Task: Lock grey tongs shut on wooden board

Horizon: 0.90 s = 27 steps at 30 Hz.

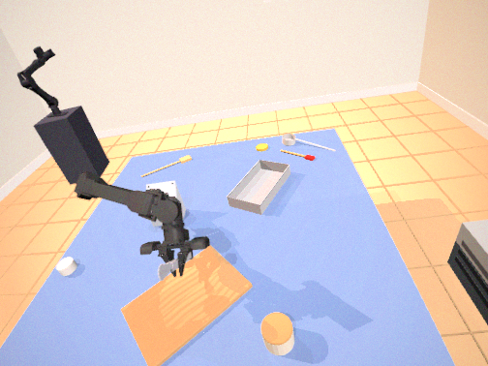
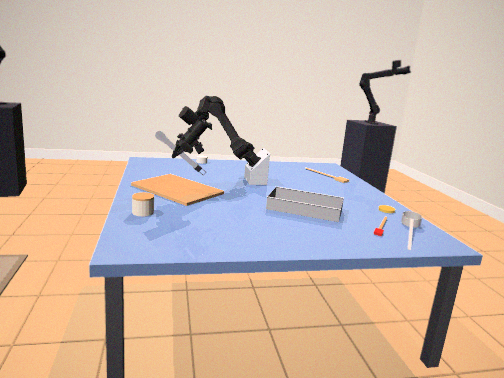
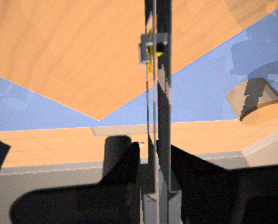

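Note:
My gripper is shut on the grey tongs. They are held in the air, slanted, with the broad tips up and the hinge end down. In the wrist view the two arms lie close together, and yellow shows at the hinge. Whether the lock has caught cannot be seen. The wooden board lies flat on the table below and beside the tongs. The roasting tin is apart from them, with no tongs on it.
A jar with an orange top stands beside the board. A small white pot stands near one table edge. A brush, a red-ended tool, a yellow disc and a pan lie farther off.

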### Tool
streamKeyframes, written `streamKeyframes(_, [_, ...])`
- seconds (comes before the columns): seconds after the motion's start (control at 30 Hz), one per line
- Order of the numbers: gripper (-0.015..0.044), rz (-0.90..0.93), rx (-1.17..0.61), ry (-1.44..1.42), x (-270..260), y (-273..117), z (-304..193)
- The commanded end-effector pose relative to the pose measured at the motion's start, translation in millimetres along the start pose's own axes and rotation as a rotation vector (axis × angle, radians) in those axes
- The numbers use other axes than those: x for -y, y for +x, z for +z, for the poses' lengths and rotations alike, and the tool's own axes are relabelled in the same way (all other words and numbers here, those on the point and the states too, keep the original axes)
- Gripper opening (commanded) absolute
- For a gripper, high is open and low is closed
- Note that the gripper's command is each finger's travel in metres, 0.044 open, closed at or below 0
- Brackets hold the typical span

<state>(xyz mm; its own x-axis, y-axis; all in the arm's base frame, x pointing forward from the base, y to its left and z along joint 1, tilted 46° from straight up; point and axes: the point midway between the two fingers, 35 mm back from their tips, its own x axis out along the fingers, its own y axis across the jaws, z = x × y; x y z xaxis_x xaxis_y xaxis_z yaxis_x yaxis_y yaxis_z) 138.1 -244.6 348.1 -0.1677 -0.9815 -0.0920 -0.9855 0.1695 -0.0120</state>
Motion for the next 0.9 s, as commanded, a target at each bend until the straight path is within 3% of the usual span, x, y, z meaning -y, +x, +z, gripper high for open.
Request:
streamKeyframes(0.0, [-0.0150,-0.022,0.036,0.004,3.5,2.9,-3.8])
streamKeyframes(0.87, [-0.0150,-0.054,0.439,0.044,-8.6,4.1,-5.7])
